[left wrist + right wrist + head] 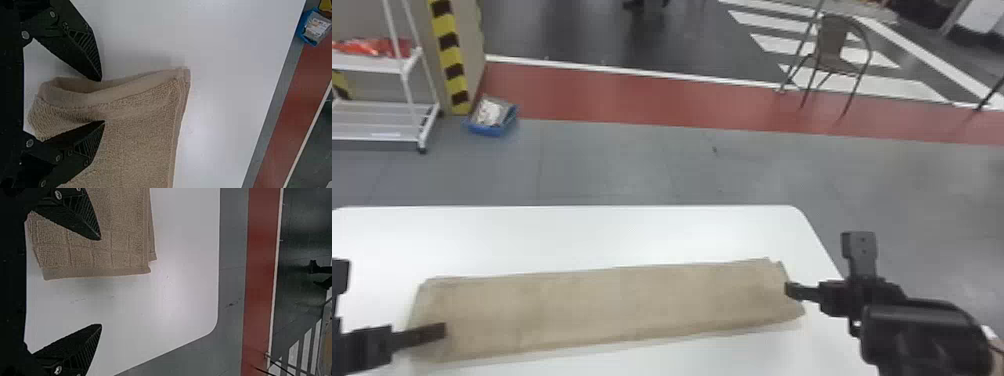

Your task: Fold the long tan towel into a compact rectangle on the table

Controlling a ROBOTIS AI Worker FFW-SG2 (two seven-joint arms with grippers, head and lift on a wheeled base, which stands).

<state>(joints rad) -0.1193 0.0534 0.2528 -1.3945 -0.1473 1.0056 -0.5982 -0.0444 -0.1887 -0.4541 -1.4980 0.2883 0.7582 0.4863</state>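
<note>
Tan towel (612, 300): in the head view, it lies in a long, flat strip across the table, from the left side to the right side. Its right end sits a bit farther from the robot.
White table (582, 230): it is under the towel and has round corners.
Left claw (443, 331): it is at the towel's left end, on the side close to the robot.
Right claw (788, 290): its tips are at the towel's right end.
Blue box (494, 131): it is on the floor, next to the post with yellow and black stripes (449, 45).
White rack (382, 62): it is on the left, with something red (377, 46) on its shelf.
Chair (832, 47): it is far back on the right.
Towel's left end: in the left wrist view, the cloth puffs up in a soft, round fold.
Left claw's fingers: they are apart, with the puffy fold in the gap. They are not squeezing it.
Towel's right end: in the right wrist view, it lies flat, with little squares and a plain edge. Another layer peeks out at one corner.
Right claw's fingers: they are wide apart and hold nothing. One is over the towel, the other over the table.
</note>
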